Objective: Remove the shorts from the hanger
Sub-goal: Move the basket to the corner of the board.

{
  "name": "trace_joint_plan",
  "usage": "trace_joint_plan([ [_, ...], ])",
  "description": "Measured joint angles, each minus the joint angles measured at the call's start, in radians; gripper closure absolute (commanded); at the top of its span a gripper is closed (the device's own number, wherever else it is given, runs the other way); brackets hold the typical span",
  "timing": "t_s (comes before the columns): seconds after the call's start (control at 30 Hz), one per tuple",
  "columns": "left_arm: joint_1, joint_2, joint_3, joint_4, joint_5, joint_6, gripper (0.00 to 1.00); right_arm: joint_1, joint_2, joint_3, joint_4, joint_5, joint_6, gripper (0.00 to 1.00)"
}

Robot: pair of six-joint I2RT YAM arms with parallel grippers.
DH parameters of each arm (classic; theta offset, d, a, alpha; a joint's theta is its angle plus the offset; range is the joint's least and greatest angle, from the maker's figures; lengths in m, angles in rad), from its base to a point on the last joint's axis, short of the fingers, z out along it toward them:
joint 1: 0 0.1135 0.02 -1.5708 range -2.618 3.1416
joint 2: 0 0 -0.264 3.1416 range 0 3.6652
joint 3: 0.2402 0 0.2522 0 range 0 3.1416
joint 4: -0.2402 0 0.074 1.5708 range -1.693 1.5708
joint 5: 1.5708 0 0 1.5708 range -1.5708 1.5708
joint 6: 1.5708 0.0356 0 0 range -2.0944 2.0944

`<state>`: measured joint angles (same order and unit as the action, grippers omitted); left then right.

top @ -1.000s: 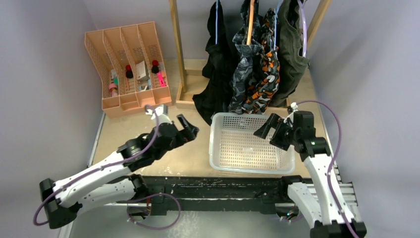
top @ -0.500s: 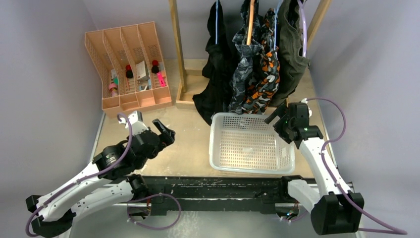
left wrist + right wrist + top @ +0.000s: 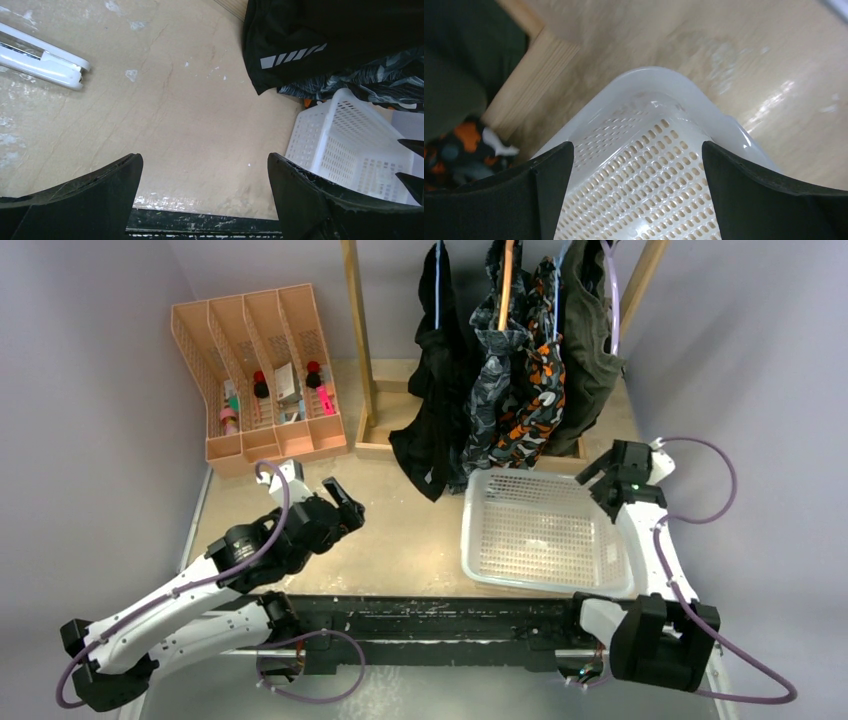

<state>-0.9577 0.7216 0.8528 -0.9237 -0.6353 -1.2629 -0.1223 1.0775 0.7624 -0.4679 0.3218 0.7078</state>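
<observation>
The shorts hang side by side from hangers on a wooden rack [image 3: 358, 335] at the back: black [image 3: 437, 390], blue-grey patterned [image 3: 492, 400], orange camouflage [image 3: 541, 390], olive green [image 3: 588, 350]. My left gripper [image 3: 341, 503] is open over bare table, left of the black shorts [image 3: 340, 35], with nothing between its fingers. My right gripper [image 3: 609, 471] is open at the far right corner of the white basket [image 3: 545, 535]. In the right wrist view that gripper [image 3: 638, 150] straddles the basket corner [image 3: 649, 115]. The olive shorts [image 3: 459, 60] and the camouflage shorts [image 3: 459, 150] show at the left.
A peach desk organizer [image 3: 255, 370] with small items stands at the back left. The rack's wooden base [image 3: 539, 65] lies just beyond the basket. A white strip [image 3: 45, 57] lies on the table to the left. Grey walls close in both sides.
The basket has slid to the right along with my right gripper, which swung right and farther back. My left arm drew back to the left, away from the basket.
</observation>
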Motion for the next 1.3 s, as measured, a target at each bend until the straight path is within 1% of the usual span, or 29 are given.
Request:
trace_joint_plan([
  [0.1,0.000,0.009,0.000,0.013,0.016,0.000,0.05,-0.122,0.038,0.031,0.021,-0.010,-0.063,0.00],
  [0.13,0.000,0.008,0.000,0.017,0.019,0.000,0.05,-0.143,0.047,0.045,0.021,-0.010,-0.074,0.01],
  [0.2,0.000,0.001,-0.001,0.020,0.026,0.000,0.05,-0.169,0.061,0.090,0.010,-0.016,-0.099,0.01],
  [0.3,0.000,-0.015,-0.004,0.020,0.029,0.000,0.05,-0.170,0.039,0.147,0.007,-0.083,-0.135,0.02],
  [0.43,0.000,-0.041,-0.014,0.012,0.024,-0.001,0.05,-0.168,-0.112,0.133,0.002,-0.292,-0.163,0.08],
  [0.6,0.000,-0.059,-0.014,-0.014,-0.006,0.000,0.05,-0.166,-0.396,0.014,-0.051,-0.606,-0.200,0.15],
  [0.67,0.000,-0.055,-0.013,-0.031,-0.025,0.000,0.04,-0.150,-0.454,-0.022,-0.080,-0.735,-0.220,0.16],
  [0.73,0.000,-0.050,-0.013,-0.045,-0.043,0.002,0.03,-0.106,-0.465,-0.053,-0.092,-0.817,-0.228,0.17],
  [0.8,0.000,-0.042,-0.013,-0.057,-0.063,0.003,0.03,-0.047,-0.464,-0.077,-0.097,-0.859,-0.223,0.20],
  [0.83,0.000,-0.036,-0.012,-0.064,-0.074,0.003,0.03,-0.005,-0.456,-0.087,-0.095,-0.871,-0.212,0.21],
  [0.87,0.000,-0.033,-0.011,-0.069,-0.080,0.004,0.03,0.039,-0.447,-0.095,-0.088,-0.875,-0.198,0.19],
  [0.93,0.000,-0.024,-0.008,-0.081,-0.095,0.010,0.02,0.169,-0.411,-0.098,-0.060,-0.854,-0.156,0.16],
  [0.97,0.000,-0.021,-0.006,-0.088,-0.105,0.016,0.02,0.256,-0.383,-0.093,-0.051,-0.803,-0.133,0.15],
  [1.07,0.000,-0.016,-0.001,-0.099,-0.138,0.030,0.01,0.529,-0.261,-0.037,-0.048,-0.609,-0.060,0.14],
  [1.13,0.000,-0.014,0.003,-0.106,-0.163,0.046,0.01,0.681,-0.156,0.023,-0.054,-0.452,-0.003,0.10],
  [1.23,0.000,-0.007,0.009,-0.112,-0.199,0.066,0.00,0.826,-0.029,0.082,-0.082,-0.237,0.091,0.08],
  [1.3,0.000,0.000,0.010,-0.114,-0.217,0.081,0.00,0.875,0.017,0.090,-0.103,-0.138,0.135,0.08],
])
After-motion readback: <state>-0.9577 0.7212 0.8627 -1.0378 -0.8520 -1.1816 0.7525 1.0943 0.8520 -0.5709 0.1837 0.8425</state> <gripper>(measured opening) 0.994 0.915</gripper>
